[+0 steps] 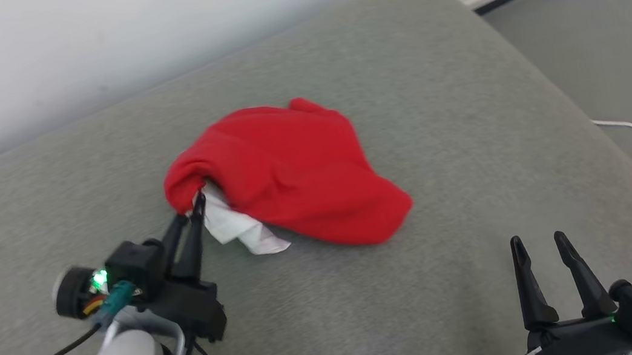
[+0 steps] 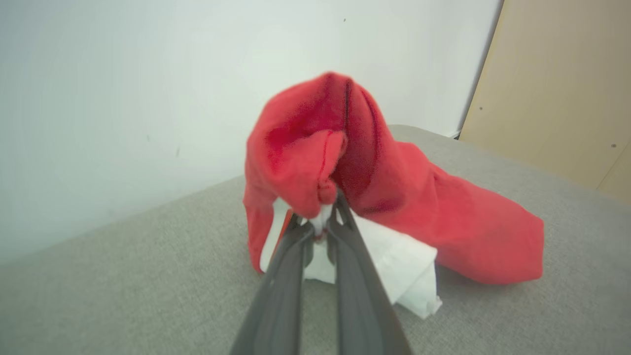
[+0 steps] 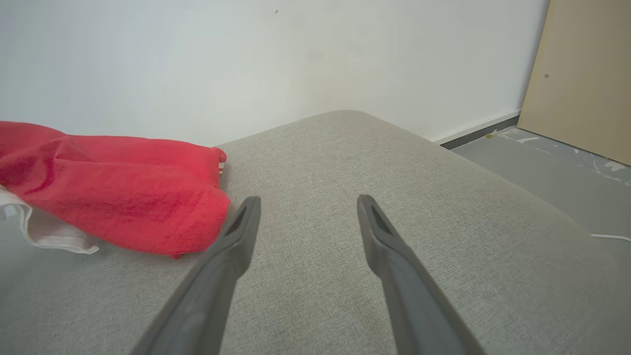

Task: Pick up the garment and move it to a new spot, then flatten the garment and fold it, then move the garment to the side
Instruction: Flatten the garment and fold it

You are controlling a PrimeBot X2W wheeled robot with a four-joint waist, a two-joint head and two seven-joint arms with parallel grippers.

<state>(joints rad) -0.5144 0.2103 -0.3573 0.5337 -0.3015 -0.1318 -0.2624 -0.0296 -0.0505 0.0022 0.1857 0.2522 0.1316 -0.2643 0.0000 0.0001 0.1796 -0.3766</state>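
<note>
Nearest, the right gripper [image 1: 538, 241] hangs over the grey cushion [image 1: 467, 121] with its jaws spread, holding nothing. Further in, the left gripper [image 1: 195, 204] pinches the near-left edge of the crumpled red garment [image 1: 291, 174], which lies mid-cushion with white cloth [image 1: 237, 230] showing beneath it. The pickup seems in hand, and the next move likely calls for lifting the garment clear before carrying it.

Garment [image 1: 291, 174] on cushion [image 1: 399, 69], left tool [image 1: 192, 209] at its left edge, right tool [image 1: 538, 240] apart
</note>
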